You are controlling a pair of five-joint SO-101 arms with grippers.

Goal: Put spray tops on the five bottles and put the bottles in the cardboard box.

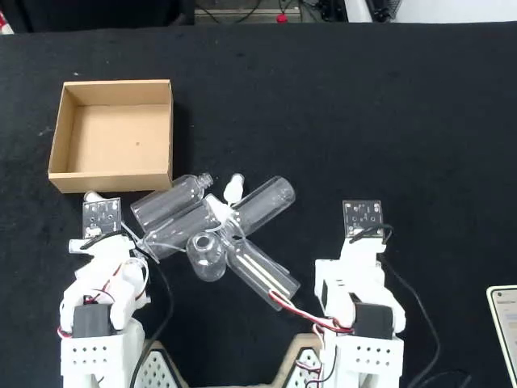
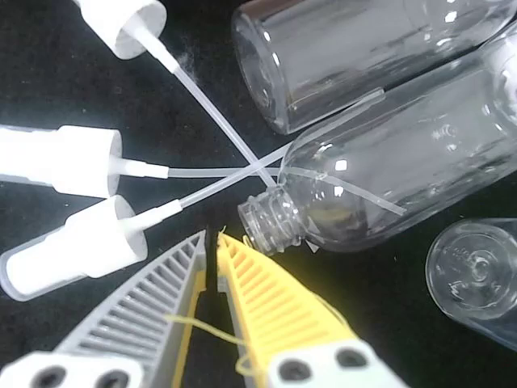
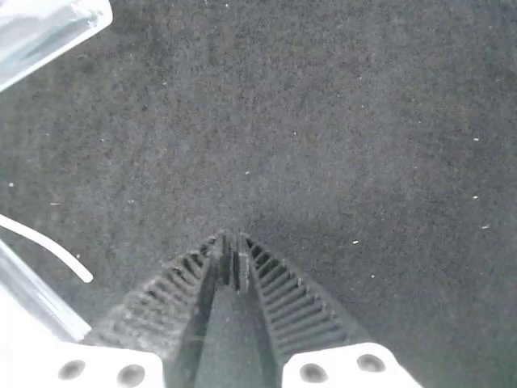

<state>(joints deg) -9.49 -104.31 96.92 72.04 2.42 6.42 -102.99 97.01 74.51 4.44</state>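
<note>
Several clear plastic bottles [image 1: 212, 229] lie crossed in a heap at the table's middle, one of them upright [image 1: 208, 255]. The cardboard box [image 1: 71, 173] stands empty at the back left. My left gripper [image 2: 212, 239] is shut on nothing, its tips just short of the threaded neck [image 2: 271, 222] of a lying bottle [image 2: 404, 170]. Three white spray tops [image 2: 60, 162] with long dip tubes lie beside that neck. Another spray top [image 1: 234, 187] rests on the heap. My right gripper [image 3: 233, 242] is shut over bare black cloth, right of the heap.
Black cloth [image 1: 363, 113] covers the whole table. A flat white device [image 1: 505, 323] lies at the right edge. A bottle's corner [image 3: 40, 28] and a loose dip tube [image 3: 44, 246] lie near my right gripper.
</note>
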